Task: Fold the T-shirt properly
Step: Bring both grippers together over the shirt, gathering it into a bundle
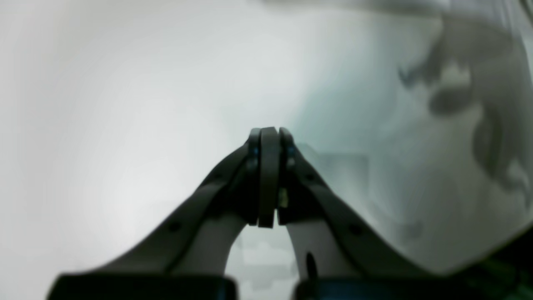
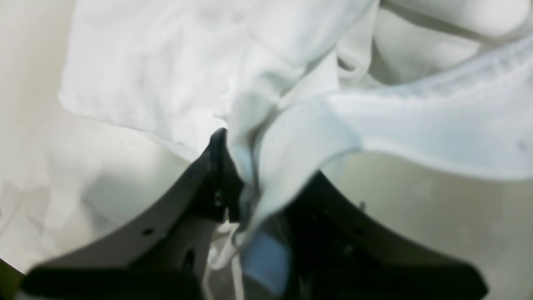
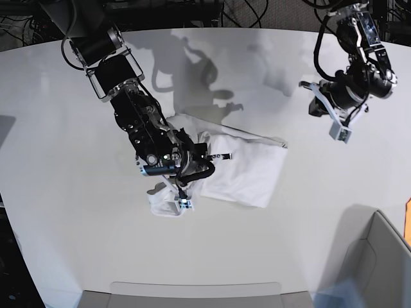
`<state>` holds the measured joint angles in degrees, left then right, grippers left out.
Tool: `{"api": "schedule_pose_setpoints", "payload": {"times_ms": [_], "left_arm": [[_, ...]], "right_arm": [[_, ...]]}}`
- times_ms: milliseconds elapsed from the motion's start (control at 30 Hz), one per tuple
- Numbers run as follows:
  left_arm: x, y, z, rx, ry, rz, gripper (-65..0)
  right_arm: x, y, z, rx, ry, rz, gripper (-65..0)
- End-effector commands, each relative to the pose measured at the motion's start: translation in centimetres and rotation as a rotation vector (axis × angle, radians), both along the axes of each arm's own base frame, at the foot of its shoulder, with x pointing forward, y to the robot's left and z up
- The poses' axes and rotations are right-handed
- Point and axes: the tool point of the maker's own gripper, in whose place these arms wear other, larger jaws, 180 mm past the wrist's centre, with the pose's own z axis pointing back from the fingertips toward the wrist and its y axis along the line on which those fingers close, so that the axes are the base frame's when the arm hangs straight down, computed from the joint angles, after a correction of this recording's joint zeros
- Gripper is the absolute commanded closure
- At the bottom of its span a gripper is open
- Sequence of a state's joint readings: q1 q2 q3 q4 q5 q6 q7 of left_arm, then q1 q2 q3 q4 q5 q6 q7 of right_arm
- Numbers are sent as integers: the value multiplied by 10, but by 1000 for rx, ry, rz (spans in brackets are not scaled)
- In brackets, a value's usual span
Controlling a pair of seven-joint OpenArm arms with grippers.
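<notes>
**A:** ok so where's the T-shirt (image 3: 241, 170) rn? Base view looks like it's mid table (image 3: 64, 192), partly bunched.

**B:** yep, lying on the white tabletop, roughly center. Right side of it (in base view) is spread fairly flat, the other end is scrunched into a lump under the right gripper (image 2: 243, 196). Wrist cam shows that claw clamped on a thick wad of the cloth, hem or sleeve edge prob, can't tell which bc it's blurry.

**A:** and the left gripper (image 1: 268, 179)?

**B:** pinched fully together, nothing in it. It's up off the table, well apart from the shirt, far corner in base view.

**A:** how's the fabric gonna behave imo?

**B:** light, soft, super floppy. Zero stiffness, so whatever you lift just droops and drags the rest. Wrinkles easy too. Not fragile tho, and not slippery, cotton grips fine btwn pads.

**A:** so where to grab?

**B:** imo corners or seam edges, single layer if poss, two points at once so it hangs straight. Grabbing a wad like now risks a lumpy fold.
</notes>
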<state>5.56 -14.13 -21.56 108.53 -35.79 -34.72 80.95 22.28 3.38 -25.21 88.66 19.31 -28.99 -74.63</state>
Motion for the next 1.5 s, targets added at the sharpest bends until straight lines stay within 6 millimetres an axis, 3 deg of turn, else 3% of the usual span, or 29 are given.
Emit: {"api": "schedule_pose_setpoints", "payload": {"times_ms": [0,100,167,367,500,667,767,833,1067,1167,1300,1467], "left_arm": [[19,-1,20,-6,-82,-9,0],[50,-6,46,-13,-169,-16,0],[69,-23,44,-58,-166,-50,0],[94,-57,-23,-210,94,-76,0],[104,-70,-44,-275,104,-52,0],[100,-90,-56,-268,147,-113,0],[94,-102,-60,-252,166,-164,0],[93,-106,-62,-248,171,-177,0],[80,-107,-72,-249,201,-179,0],[80,-107,-72,-249,201,-179,0],[79,-107,-73,-247,204,-180,0],[79,-106,-74,-244,207,-179,0]], "right_arm": [[0,-1,5,15,5,-12,0],[-11,-16,-12,-13,42,-26,0],[-17,-25,-21,-30,64,-33,0],[-32,-40,-24,-48,61,-27,0],[-34,-40,-14,-28,32,-22,0],[-24,-33,9,80,-3,-2,0],[-2,-24,38,217,-76,3,0],[14,-22,47,261,-107,-1,0],[61,10,48,291,-117,18,0],[79,22,37,263,-155,33,0],[94,42,8,176,-151,66,0],[106,64,-3,130,-202,96,0]]}}
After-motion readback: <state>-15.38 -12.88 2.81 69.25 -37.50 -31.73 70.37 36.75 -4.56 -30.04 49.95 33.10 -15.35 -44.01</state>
